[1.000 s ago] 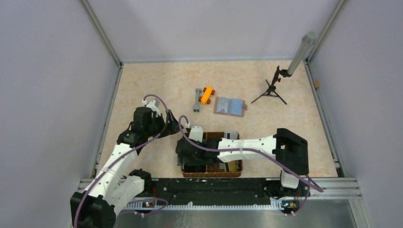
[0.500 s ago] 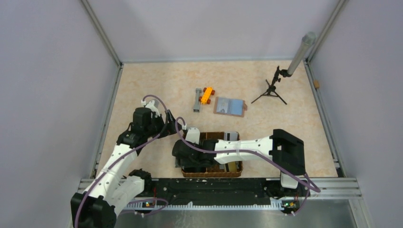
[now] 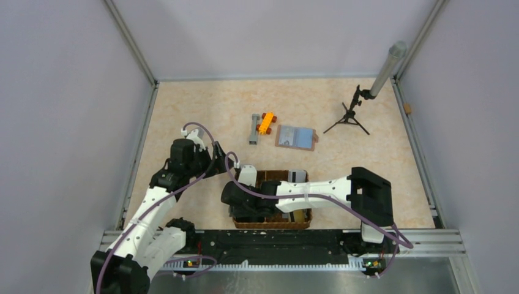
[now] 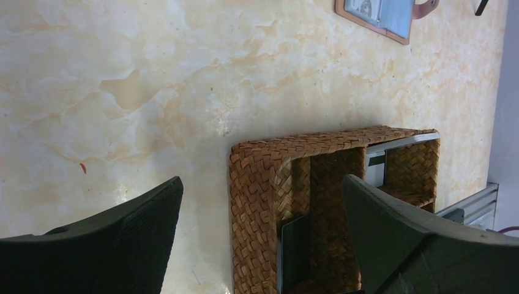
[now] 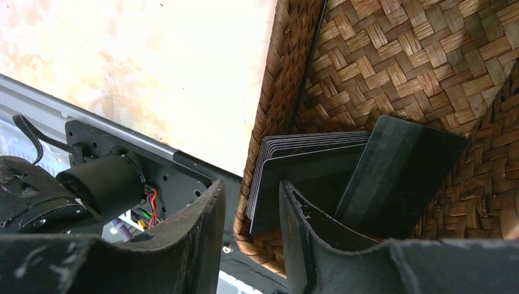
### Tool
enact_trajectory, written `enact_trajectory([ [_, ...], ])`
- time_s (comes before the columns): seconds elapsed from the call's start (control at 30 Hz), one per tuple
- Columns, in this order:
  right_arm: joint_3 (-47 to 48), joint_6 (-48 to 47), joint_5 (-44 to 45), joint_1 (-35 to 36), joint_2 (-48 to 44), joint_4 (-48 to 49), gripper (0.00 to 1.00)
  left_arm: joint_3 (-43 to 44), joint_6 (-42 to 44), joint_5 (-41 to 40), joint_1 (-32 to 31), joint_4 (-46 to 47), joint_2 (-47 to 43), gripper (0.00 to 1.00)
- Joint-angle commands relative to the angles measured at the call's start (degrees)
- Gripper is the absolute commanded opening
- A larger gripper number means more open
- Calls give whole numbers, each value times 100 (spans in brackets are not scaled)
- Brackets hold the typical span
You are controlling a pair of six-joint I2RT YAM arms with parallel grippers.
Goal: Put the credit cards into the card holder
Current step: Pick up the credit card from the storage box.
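cards (image 5: 306,160) lay stacked flat in the left compartment of the woven basket (image 5: 392,55), well apart from the card holder (image 3: 295,136) lying open on the table (image 3: 202,104). right gripper (image 5: 251,187) hung over them, jaws narrowly parted, gripping nothing; left gripper (image 4: 262,180) gaped wide beside the basket. the pinch needed to take a single card, clear of the wall.

Table top (image 4: 153,73) — marble-look cream, smooth, faint sheen.
Basket (image 4: 260,165) — woven brown strips, rough, matt.
Credit cards (image 5: 306,171) inside: thin dark plastic, smooth, low gloss.
Card holder (image 4: 392,15): brown leather-like rim, light blue lining.
Left gripper (image 4: 262,180) pads (image 4: 122,239): black, fine grid texture, matt.
Right gripper (image 5: 251,184) fingers (image 5: 343,257): black, grainy, scuffed.
Arm shells (image 3: 312,187): white smooth plastic.
Rail (image 5: 30,104): bare grey metal.
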Motion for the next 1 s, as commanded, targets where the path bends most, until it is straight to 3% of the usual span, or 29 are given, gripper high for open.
enact_trajectory([
  [0.0,390,45,145,146,-95,79,36,-84,15,71,44,210,-119,99],
  [0.33,352,57,304,199,-217,61,24,-89,15,144,49,236,-87,99],
  [0.6,419,17,324,195,-140,-92,19,-88,19,144,49,226,-121,99],
  [0.97,585,-71,598,238,-39,-440,0,-88,24,127,53,219,-123,99],
])
